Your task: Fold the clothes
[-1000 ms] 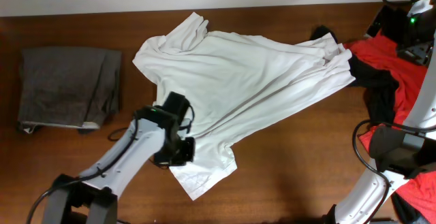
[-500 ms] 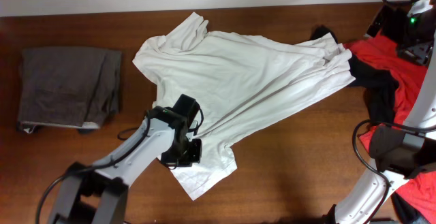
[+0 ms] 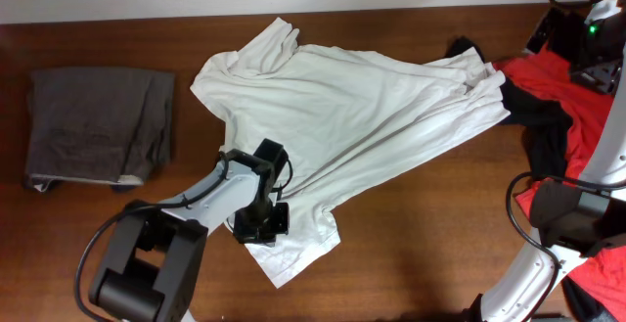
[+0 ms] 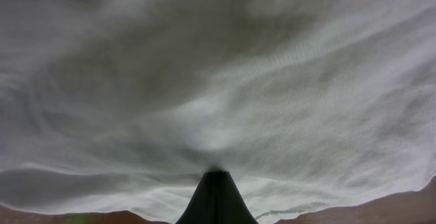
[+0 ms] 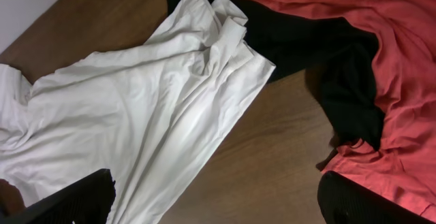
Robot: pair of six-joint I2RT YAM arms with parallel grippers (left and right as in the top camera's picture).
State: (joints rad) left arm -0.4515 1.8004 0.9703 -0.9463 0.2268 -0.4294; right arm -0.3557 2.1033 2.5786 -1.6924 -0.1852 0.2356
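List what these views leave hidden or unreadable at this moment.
- Left gripper: overhead, its own wrist covers the fingertips. The left wrist view shows only a dark shut tip against cloth, so a pinch is unconfirmed.
- White T-shirt outline: left wrist view, too close and blurred.
- Red garment: overhead, cut by the right edge and crossed by the right arm.

Soft even light, blurry wrist close-up
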